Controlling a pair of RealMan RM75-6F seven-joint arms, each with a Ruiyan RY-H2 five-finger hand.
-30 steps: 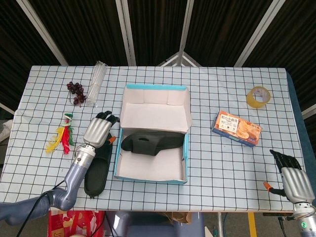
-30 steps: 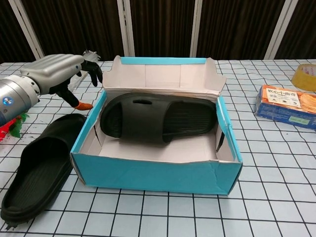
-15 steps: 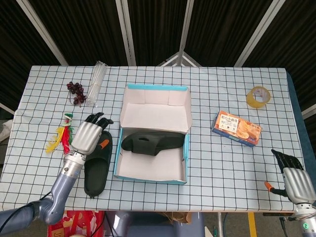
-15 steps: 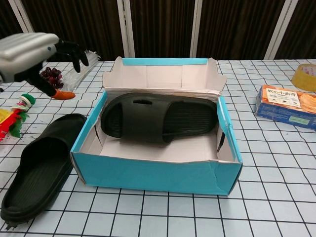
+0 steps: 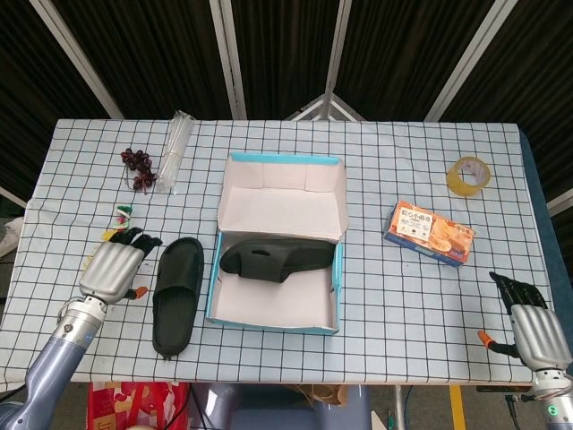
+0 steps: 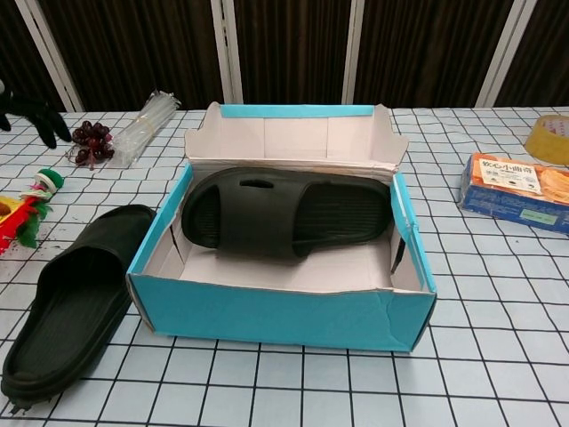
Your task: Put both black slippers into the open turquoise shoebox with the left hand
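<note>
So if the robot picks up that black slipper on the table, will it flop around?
Probably a little. The black slipper looks like one thick moulded piece, so it should mostly hold its shape, maybe bending at the thin strap. It looks light for its size. Lying flat on the table, it shouldn't roll or tip if the left hand nudges it.

Left robot hand (image 5: 114, 269) hovers empty, fingers loosely extended; right robot hand (image 5: 532, 326) likewise empty.
</note>
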